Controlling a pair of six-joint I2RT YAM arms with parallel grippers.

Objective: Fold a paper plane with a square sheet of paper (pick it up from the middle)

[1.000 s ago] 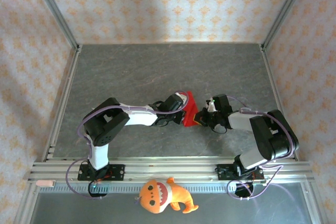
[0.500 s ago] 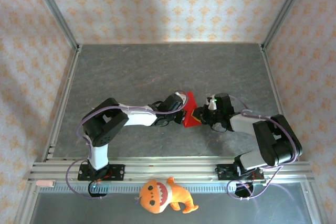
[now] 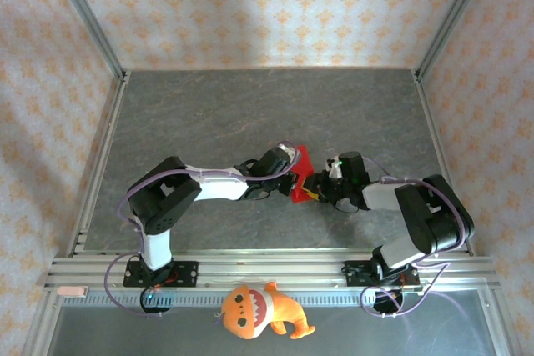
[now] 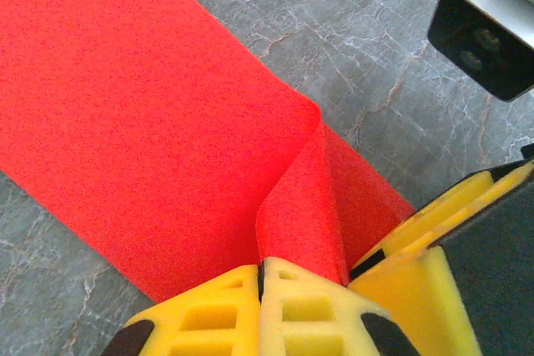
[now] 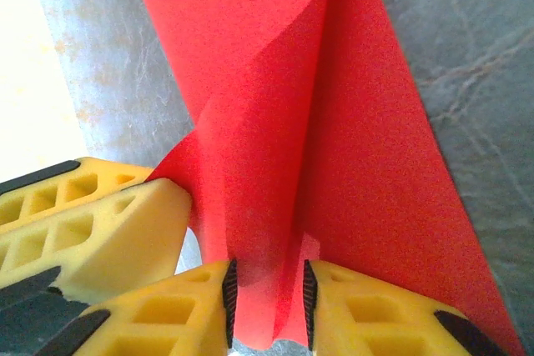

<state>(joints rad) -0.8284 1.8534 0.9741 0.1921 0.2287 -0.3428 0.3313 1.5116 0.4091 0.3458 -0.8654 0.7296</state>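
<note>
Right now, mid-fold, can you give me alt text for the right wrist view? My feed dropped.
A raised fold of the red square sheet of paper runs up from between the yellow fingers of the right gripper, whose jaws stand slightly apart around it. At lower left the left gripper pinches the sheet, above the grey table.

paper (image 4: 142,114): matt red | fingers (image 4: 309,310): yellow foam | table (image 4: 400,64): stone-look

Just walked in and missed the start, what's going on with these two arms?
The left end effector is shut, pinching a raised ridge in the red square sheet of paper. The right end effector straddles that same ridge, jaws apart. The rest of the sheet lies mostly flat on the table; no plane shape yet.
</note>
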